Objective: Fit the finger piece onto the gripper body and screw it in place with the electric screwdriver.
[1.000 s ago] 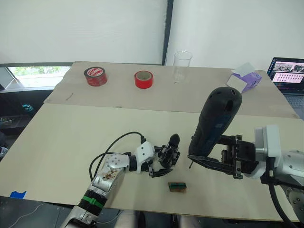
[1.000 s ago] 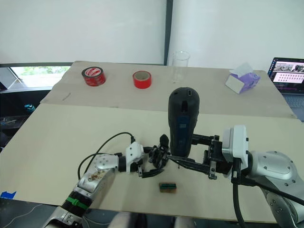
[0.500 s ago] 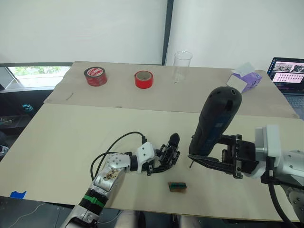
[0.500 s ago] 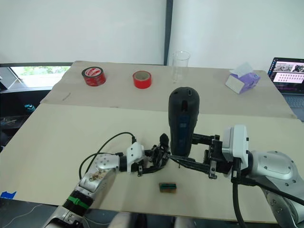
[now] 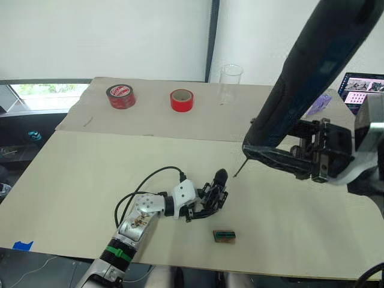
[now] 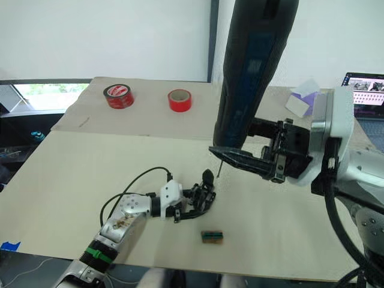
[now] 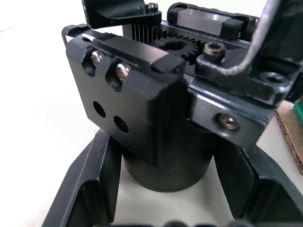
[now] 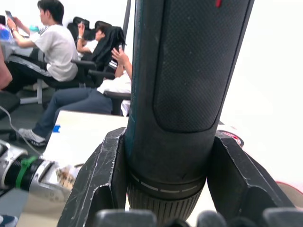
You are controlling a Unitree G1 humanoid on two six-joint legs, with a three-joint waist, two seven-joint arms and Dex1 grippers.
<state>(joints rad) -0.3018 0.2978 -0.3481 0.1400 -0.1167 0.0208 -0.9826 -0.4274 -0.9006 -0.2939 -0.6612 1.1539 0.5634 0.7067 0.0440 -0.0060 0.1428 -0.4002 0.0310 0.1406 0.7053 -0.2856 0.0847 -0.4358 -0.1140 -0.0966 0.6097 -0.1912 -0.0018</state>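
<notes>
The left gripper (image 5: 206, 204) is clamped on one gripper body (image 7: 156, 94), a black block with screws, a gear and a cylindrical base, low on the table (image 5: 84, 174). The right gripper (image 6: 240, 159) clasps one electric screwdriver (image 6: 252, 66), raised, bit down. Two red tape rolls (image 5: 120, 96) sit far back.

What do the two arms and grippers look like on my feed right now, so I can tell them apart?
The left arm is silver metal with a white wrist block, a green band near the forearm base and a looping black cable. Its left gripper has black fingers. The right arm is bulkier, with a white and grey shell and a thick black cable hanging below it. Its right gripper has long, black, pointed fingers on a black bracket.
</notes>
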